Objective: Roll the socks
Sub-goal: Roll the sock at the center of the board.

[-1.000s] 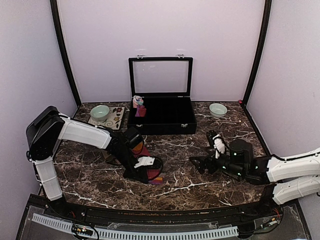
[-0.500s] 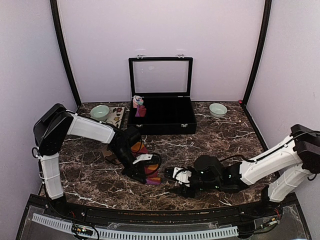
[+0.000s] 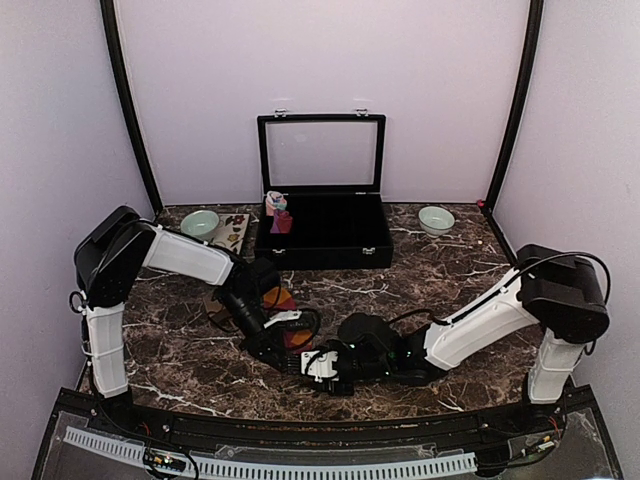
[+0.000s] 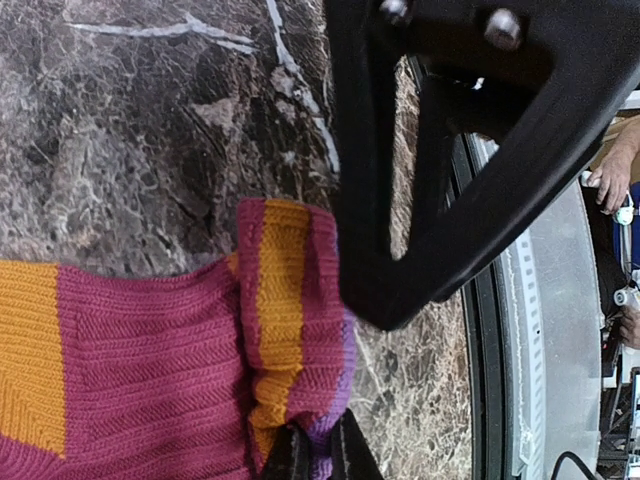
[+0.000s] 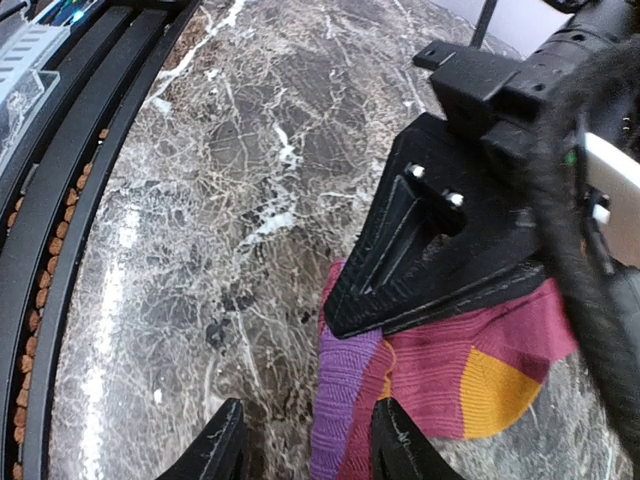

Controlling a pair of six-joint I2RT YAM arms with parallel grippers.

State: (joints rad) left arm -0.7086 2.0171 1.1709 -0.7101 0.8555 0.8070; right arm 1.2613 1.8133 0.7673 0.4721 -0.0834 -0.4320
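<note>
Currently the red-maroon sock (image 4: 150, 370) lies on the dark marble table (image 3: 400, 270), close to the front edge and a little left of centre, with an orange patch showing on its knit. Its striped cuff (image 4: 290, 300), banded in orange, maroon and purple, stands up in a fold at one end.

The left gripper (image 4: 315, 455) is clamped on the end of that cuff, its two fingertips pressed together with the purple edge pinched between them. The right gripper (image 5: 305, 450) reaches in from the other side, low over the table. Its fingers (image 5: 222, 450) are apart and straddle the purple edge of the cuff. I cannot tell whether they touch the fabric. The two grippers sit just beside each other over the sock.

A tan-brown sock (image 3: 212, 302) shows only as a small patch behind the left arm, further back on the table.

At the rear stands a black case (image 3: 320, 258) with its glass lid (image 3: 320, 152) raised upright. A pink and light-blue bundle (image 3: 275, 204) sits in its back left corner. One green bowl (image 3: 200, 222) rests left of the case and another bowl (image 3: 436, 218) right of it.
</note>
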